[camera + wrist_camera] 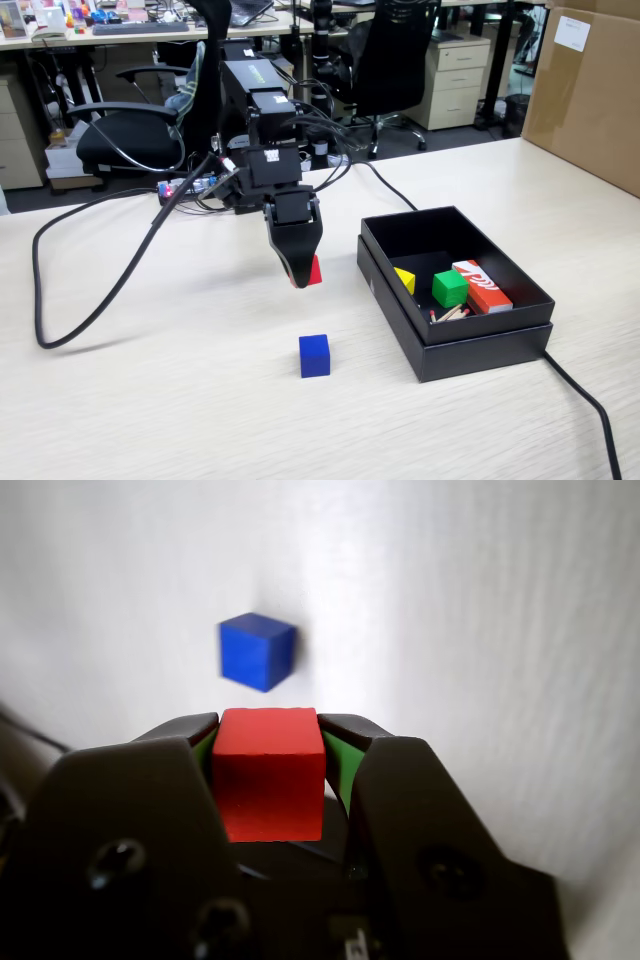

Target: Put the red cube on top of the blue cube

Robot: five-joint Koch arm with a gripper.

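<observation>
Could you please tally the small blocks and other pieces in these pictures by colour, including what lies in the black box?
Red: 1, the red cube in the gripper
Blue: 1, the blue cube on the table
Green: 1, the green cube in the black box
Yellow: 1, the yellow piece in the box
Red-orange and white: 1, the long box
Total: 5

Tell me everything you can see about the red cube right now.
The red cube is a small, plain, matte solid block with sharp edges, about the size of the blue cube. It is clamped between the two dark jaws of the gripper, with green pads pressing its sides. It is held level, in the air above the pale wooden table, short of the blue cube, touching nothing but the gripper.
</observation>
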